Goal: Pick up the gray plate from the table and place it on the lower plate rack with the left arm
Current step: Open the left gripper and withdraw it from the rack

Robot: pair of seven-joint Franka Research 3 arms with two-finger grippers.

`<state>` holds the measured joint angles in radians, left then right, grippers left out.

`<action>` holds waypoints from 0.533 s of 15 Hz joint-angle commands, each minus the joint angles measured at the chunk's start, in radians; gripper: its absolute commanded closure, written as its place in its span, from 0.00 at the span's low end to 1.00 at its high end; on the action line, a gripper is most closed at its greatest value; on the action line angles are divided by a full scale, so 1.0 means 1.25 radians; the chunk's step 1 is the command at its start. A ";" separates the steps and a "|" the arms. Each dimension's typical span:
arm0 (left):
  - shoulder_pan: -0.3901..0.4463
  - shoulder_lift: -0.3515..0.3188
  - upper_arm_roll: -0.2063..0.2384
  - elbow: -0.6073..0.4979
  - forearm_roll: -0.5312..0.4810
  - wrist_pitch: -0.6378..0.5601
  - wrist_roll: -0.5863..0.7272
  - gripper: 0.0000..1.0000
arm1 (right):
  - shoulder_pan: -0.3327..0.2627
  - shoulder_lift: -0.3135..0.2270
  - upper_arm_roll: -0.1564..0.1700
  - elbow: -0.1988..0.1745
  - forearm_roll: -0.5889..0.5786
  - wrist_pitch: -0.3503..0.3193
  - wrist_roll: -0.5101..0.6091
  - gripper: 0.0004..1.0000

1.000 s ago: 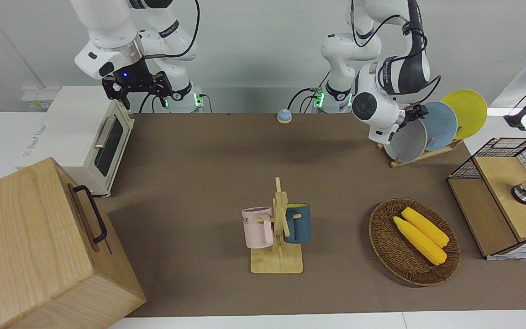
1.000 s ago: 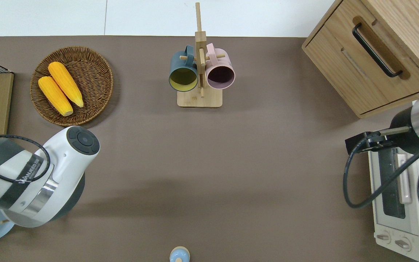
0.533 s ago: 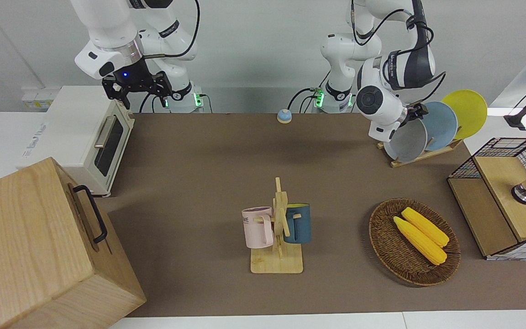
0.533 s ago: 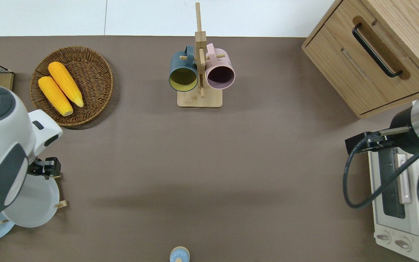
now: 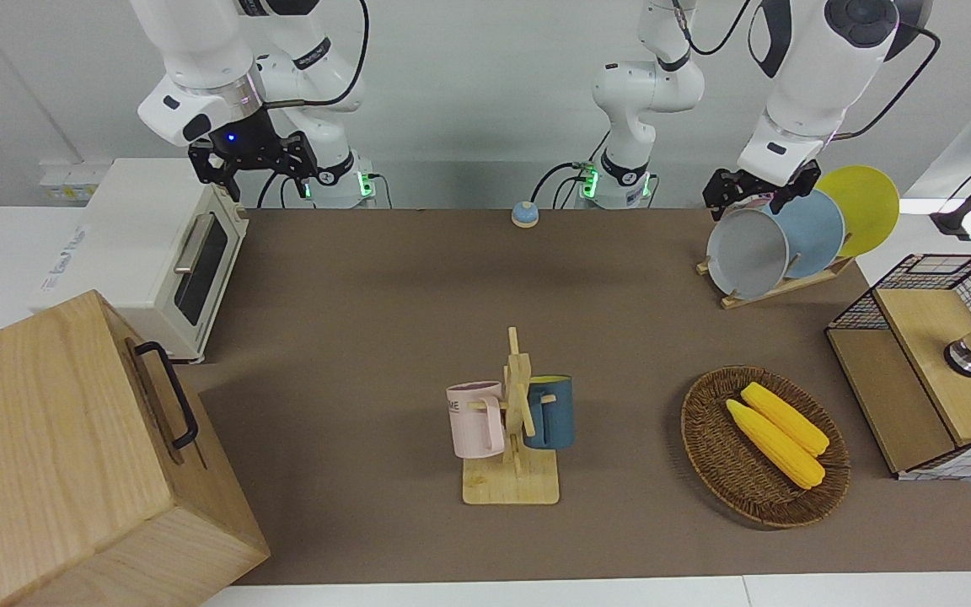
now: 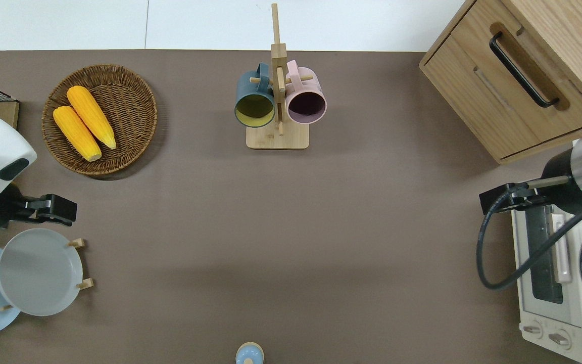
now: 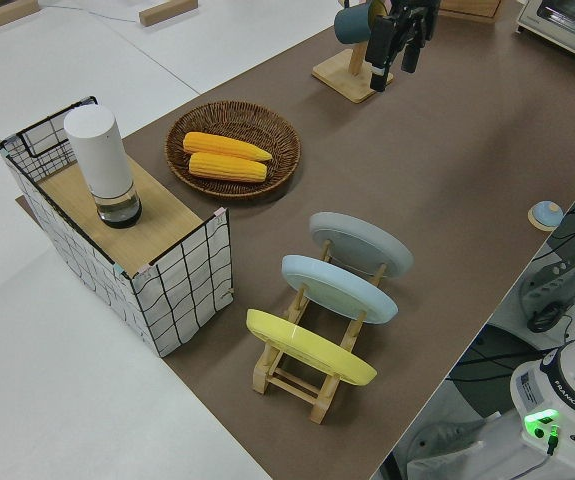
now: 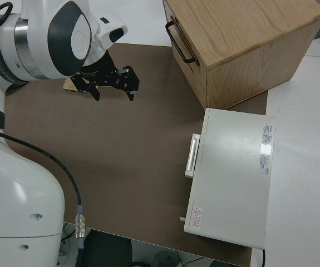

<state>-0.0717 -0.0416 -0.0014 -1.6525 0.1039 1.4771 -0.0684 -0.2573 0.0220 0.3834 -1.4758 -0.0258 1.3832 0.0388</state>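
The left gripper (image 5: 757, 190) hangs empty with its fingers spread, high up and well clear of the gray plate (image 5: 747, 253) — a plain, matte, shallow-rimmed disc leaning on edge in the end slot of the lower plate rack (image 5: 776, 288). The light-wood pegs hold it tilted beside the light-blue plate (image 5: 814, 232) and the yellow plate (image 5: 865, 206), so the placing looks done. The right arm is parked, its fingers apart too.

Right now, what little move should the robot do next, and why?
Probably lift the left claw a bit higher and away. The gray plate already stands in the lower plate rack, beside the light-blue plate, and the open claw no longer holds it. The right arm is parked.
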 commanded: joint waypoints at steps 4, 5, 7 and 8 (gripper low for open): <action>0.001 0.004 0.035 0.053 -0.109 -0.004 0.155 0.01 | -0.020 -0.002 0.017 0.006 -0.005 -0.009 0.009 0.02; 0.001 0.004 0.035 0.053 -0.108 -0.004 0.160 0.01 | -0.020 -0.002 0.017 0.006 -0.005 -0.009 0.009 0.02; 0.000 0.004 0.033 0.053 -0.106 -0.004 0.160 0.01 | -0.020 -0.002 0.017 0.006 -0.005 -0.009 0.009 0.02; 0.000 0.004 0.032 0.053 -0.104 -0.004 0.161 0.01 | -0.020 -0.002 0.016 0.006 -0.005 -0.009 0.009 0.02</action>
<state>-0.0712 -0.0419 0.0383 -1.6016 -0.0097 1.4770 0.1099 -0.2573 0.0220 0.3834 -1.4759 -0.0258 1.3832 0.0388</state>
